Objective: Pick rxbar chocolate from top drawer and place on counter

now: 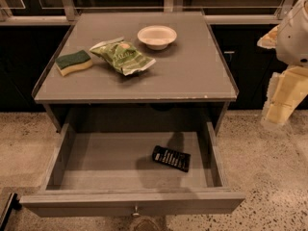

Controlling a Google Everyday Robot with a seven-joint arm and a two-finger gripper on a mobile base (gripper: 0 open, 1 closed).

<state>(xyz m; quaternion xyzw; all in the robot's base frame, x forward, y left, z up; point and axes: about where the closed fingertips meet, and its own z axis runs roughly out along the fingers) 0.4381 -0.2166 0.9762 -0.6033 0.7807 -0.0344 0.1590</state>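
Note:
The rxbar chocolate (171,158) is a small flat black wrapper with white print. It lies on the floor of the open top drawer (130,201), right of the middle and a little askew. The counter (192,76) is the grey table top above the drawer. My gripper (278,110) hangs at the far right of the view, beyond the counter's right edge and above the speckled floor. It is well apart from the bar and holds nothing that I can see.
On the counter lie a green and yellow sponge (73,62) at the left, a crinkled green chip bag (123,57) in the middle and a white bowl (157,36) at the back. Dark cabinets stand behind.

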